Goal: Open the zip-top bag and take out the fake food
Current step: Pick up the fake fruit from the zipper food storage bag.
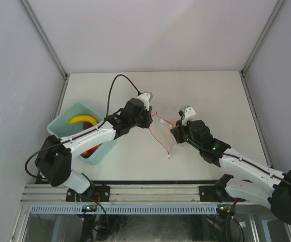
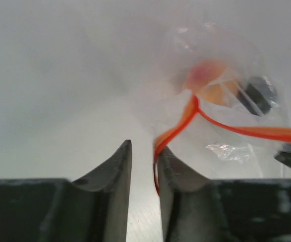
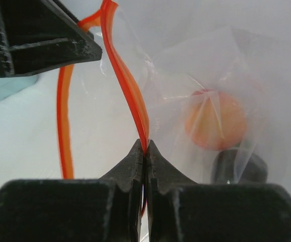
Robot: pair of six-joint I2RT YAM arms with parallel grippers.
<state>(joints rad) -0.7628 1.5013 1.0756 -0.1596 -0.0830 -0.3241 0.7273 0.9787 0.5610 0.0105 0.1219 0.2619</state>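
Mid-frame, the right gripper [image 3: 145,147] pinches the red edge of the bag [image 3: 221,65]. The left gripper [image 2: 146,147] is slightly spread around that edge. The table [image 1: 211,91] stretches wide above.

A light blue bin [image 1: 60,122] is sitting by the left edge of the white table [image 1: 211,96], towards its near side. Pale grey walls [image 1: 150,30] are enclosing the table on three sides, and a metal rail [image 1: 150,189] is running along its near edge.

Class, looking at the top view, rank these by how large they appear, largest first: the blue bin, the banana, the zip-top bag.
1. blue bin
2. zip-top bag, though its clear edges are hard to trace
3. banana
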